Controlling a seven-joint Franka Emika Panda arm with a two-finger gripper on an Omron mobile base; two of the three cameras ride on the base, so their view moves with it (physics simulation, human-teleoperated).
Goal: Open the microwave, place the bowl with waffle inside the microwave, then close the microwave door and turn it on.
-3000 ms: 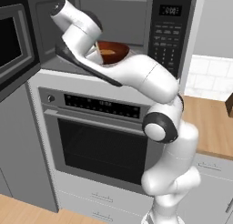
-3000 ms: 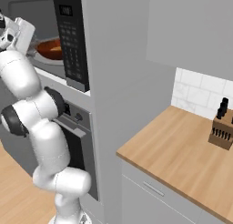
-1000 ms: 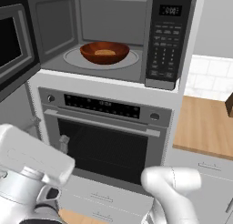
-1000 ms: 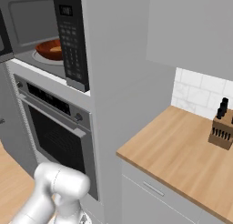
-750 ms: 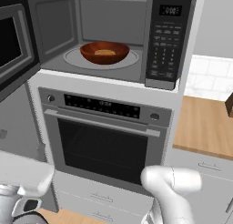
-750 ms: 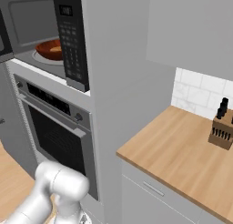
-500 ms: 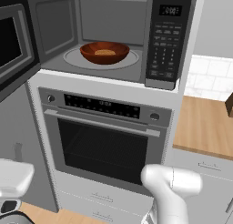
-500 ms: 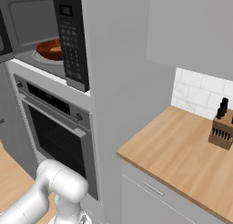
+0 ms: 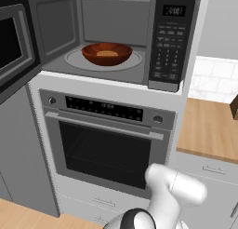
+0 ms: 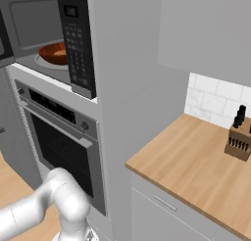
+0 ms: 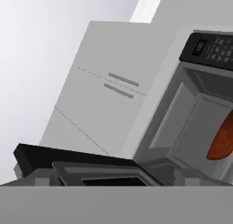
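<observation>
Home kitchen: wall oven (image 9: pixel 109 144), built-in microwave (image 9: pixel 116 35), wooden counter (image 10: pixel 196 161).

Microwave (image 9: pixel 116 42) sits in wall column directly above wall oven (image 9: pixel 109 144). Bowl (image 9: pixel 107 53) on turntable (image 9: pixel 132 61) inside cavity, abt centre; waffle (image 9: pixel 107 53) in bowl. Keypad panel (image 9: pixel 173 42) at right of cavity, display (image 9: pixel 173 10) at its top. Microwave door (image 9: pixel 14 44) swung open to left, standing out in front of column. Drawers (image 9: pixel 97 202) below oven. Surface (image 10: pixel 196 161) to right of column, w/ cabinets (image 10: pixel 162 210) under it and tiled wall (image 10: pixel 215 100) behind; knife block (image 10: pixel 238 137) near surface's back right edge, close to wall. Upper cabinet (image 10: pixel 206 29) above surface.
</observation>
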